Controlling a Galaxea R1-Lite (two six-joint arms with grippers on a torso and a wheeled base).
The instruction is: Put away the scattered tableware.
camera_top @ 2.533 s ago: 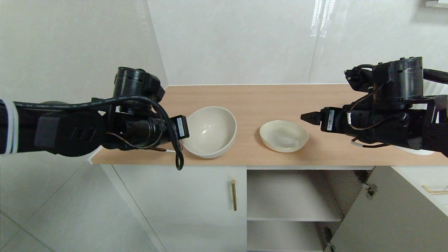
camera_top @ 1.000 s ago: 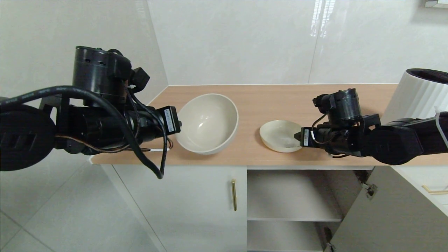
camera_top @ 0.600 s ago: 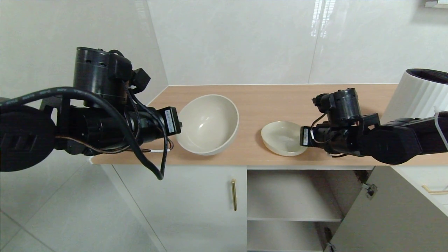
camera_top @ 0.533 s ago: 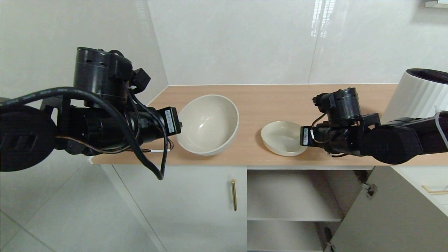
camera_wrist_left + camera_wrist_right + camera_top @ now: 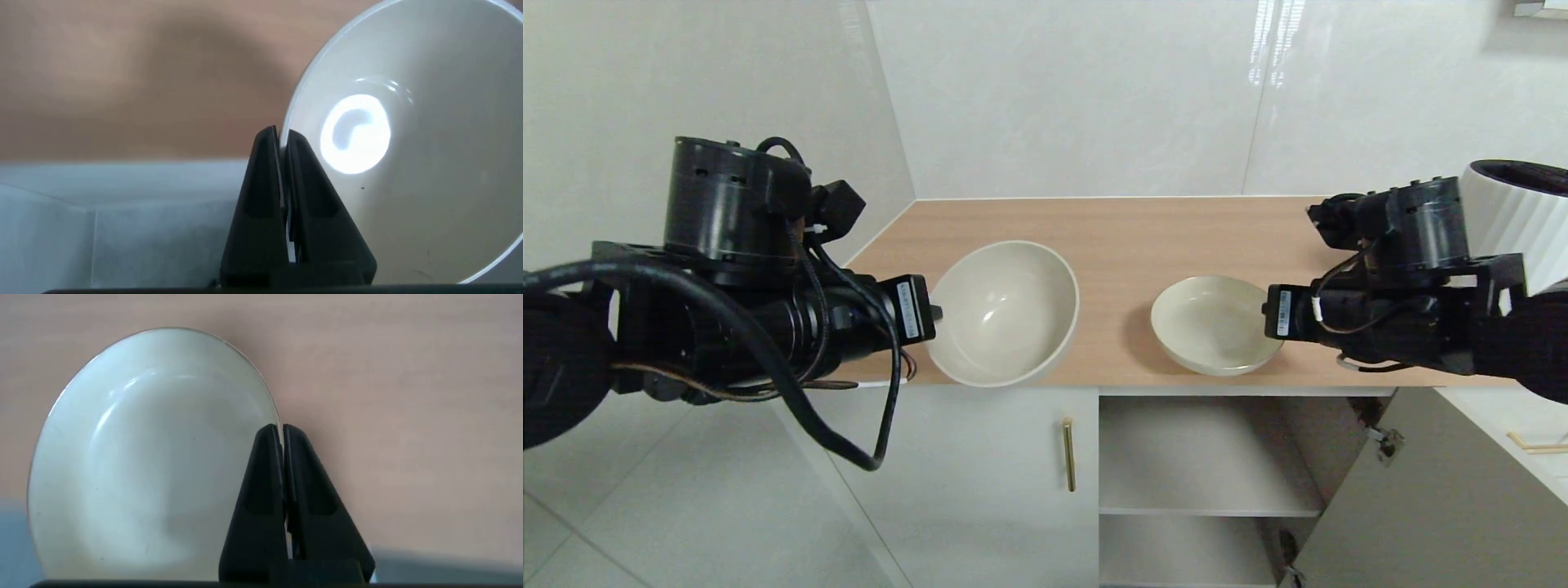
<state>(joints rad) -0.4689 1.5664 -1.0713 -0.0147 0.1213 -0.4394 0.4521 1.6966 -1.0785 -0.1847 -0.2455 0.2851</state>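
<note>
Two rim pinches: left gripper [image 5: 282, 137] clamps bowl [image 5: 1005, 314], right gripper [image 5: 283, 434] dish [image 5: 1217, 322], at worktop [image 5: 1119, 233] front edge; next, lower both onto the shelf [image 5: 1201, 457].

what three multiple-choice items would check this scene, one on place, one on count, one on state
1. The large bowl is where relative to the small dish? A to the robot's left B to the robot's right C stacked inside it
2. How many cream dishes are over the counter? A one B two C four
3. The right gripper is: A wide open B shut on the small dish C shut on a spoon
1 A, it lies on the left arm's side; 2 B, only those two; 3 B, the rim is pinched in it.
</note>
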